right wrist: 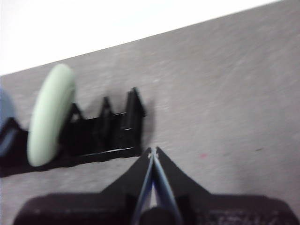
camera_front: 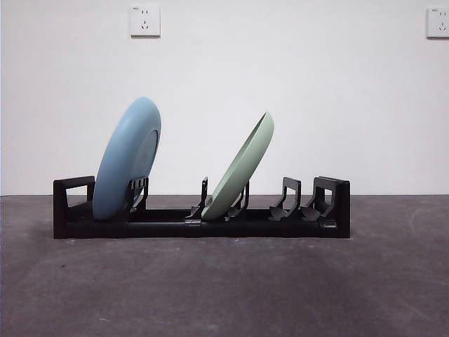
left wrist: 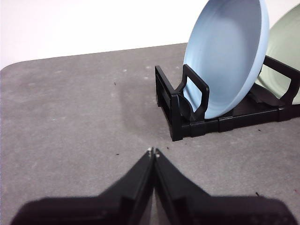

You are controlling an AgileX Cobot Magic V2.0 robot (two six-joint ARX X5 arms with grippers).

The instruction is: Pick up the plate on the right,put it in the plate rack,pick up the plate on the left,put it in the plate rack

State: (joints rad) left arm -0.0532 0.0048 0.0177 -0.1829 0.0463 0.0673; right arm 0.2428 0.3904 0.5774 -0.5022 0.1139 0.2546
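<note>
The plate rack [camera_front: 203, 223] is sitting lengthwise across the grey worktop [camera_front: 224, 288] in front of a white wall [camera_front: 295, 84] that is carrying 2 power sockets, 1 [camera_front: 144, 20] high to the left and 1 [camera_front: 438, 22] at the upper right edge. Both plates are already standing in the rack. The blue plate [camera_front: 128, 160] is resting near the rack's left end in the front view, just beside the boxy loop there, leaning to the right with its rim wedged against an upright prong. The green plate [camera_front: 242, 168] is standing around the middle of the rack, tilting more steeply the same way, its lower edge seated between 2 prongs. The 2 plates are staying apart, not touching. To the right of the green plate, 2 more prongs and the far loop end are standing unoccupied. Neither arm is appearing in the front view. The left gripper [left wrist: 153, 151] is hovering over bare worktop near the blue plate's end of the rack, clenched with its tips meeting and grasping nothing. The right gripper [right wrist: 153, 150] is hanging just beside the opposite end of the rack, likewise clenched tip to tip and empty; that view is blurred.
</note>
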